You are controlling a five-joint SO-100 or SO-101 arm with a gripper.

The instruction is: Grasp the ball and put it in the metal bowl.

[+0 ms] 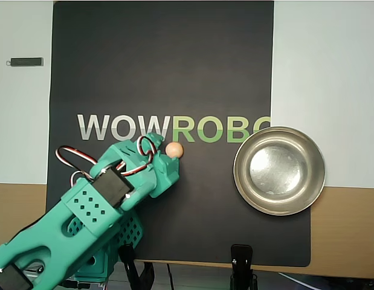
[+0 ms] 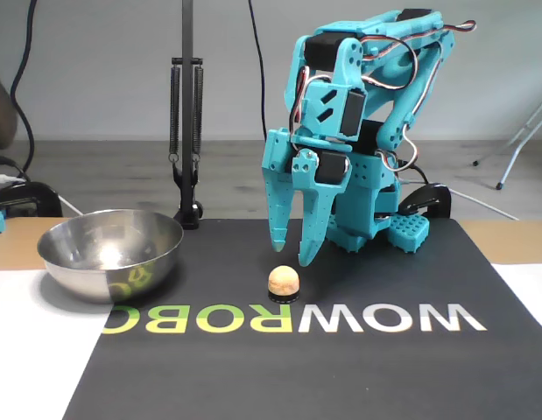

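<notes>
The gripper (image 2: 289, 255), fingers spread and empty, hangs just above and behind the ball (image 2: 284, 281), which sits mid-mat, well apart from the bowl (image 2: 110, 252) near the surface's edge.

A robotics lab or maker workspace is suggested. A teal 3D-printed arm (image 2: 358, 131) with exposed servo wires is mounted at the near edge of a black branded mat (image 1: 162, 72) seen in the overhead view. A clamped stand (image 2: 186, 131) and trailing cables are seen behind, over bare flooring.
</notes>
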